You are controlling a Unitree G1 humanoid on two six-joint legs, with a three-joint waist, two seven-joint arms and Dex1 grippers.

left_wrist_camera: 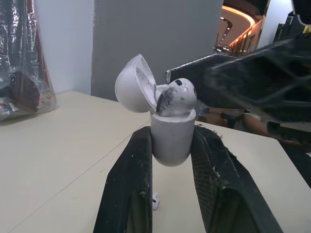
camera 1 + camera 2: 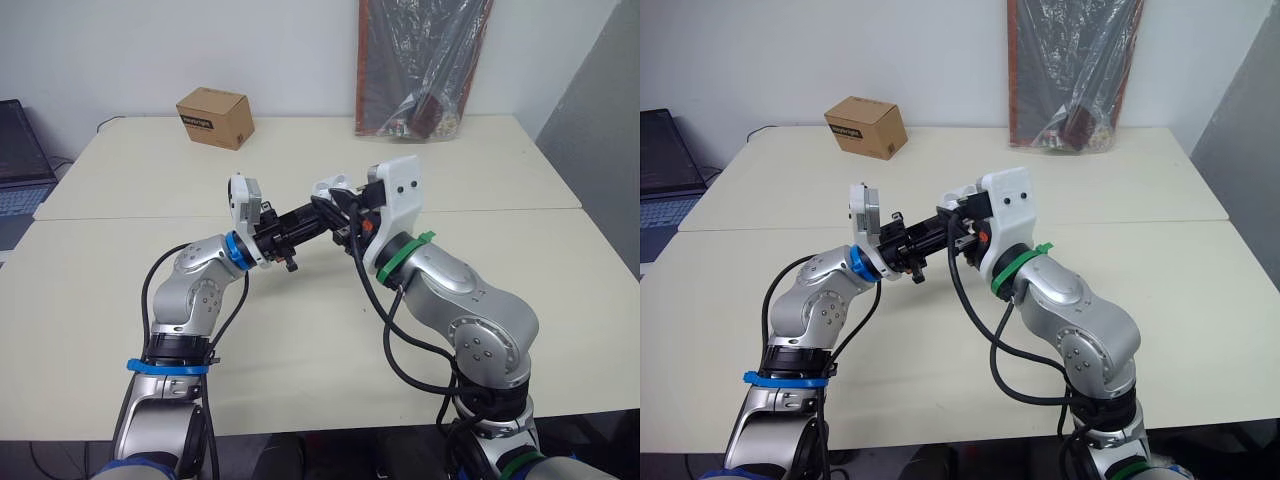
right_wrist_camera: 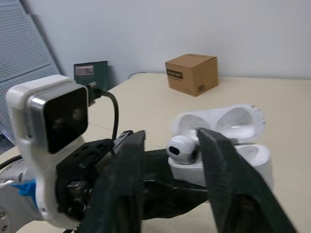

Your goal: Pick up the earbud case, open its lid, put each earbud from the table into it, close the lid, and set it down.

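Earbud case [image 1: 171,141] is up in the air over the table [image 2: 140,180], and the left gripper [image 1: 172,145] holds it. The two black fingers squeeze the round body of the case from both sides. The case stands up tall between them. Its lid [image 1: 132,86] is open and tipped back, so the open top faces the other arm.

One earbud [image 1: 177,97] sits right on the open top of the case. It leans to one side. I think it is not down in its hole yet. The right gripper [image 3: 170,140] comes in from across the case. Its fingers are apart and opening, one on each side of this earbud, and they do not pinch it.

So the earbud is at the mouth of the case, and the hole is just under it. The right arm is the one that has to do the next bit. I think it needs to turn the earbud so its thin end points down into the case, then push it in gently. The earbud could roll off.

A second earbud [image 1: 154,200] lies on the table under the case. A brown box [image 2: 214,117] sits far behind the case.
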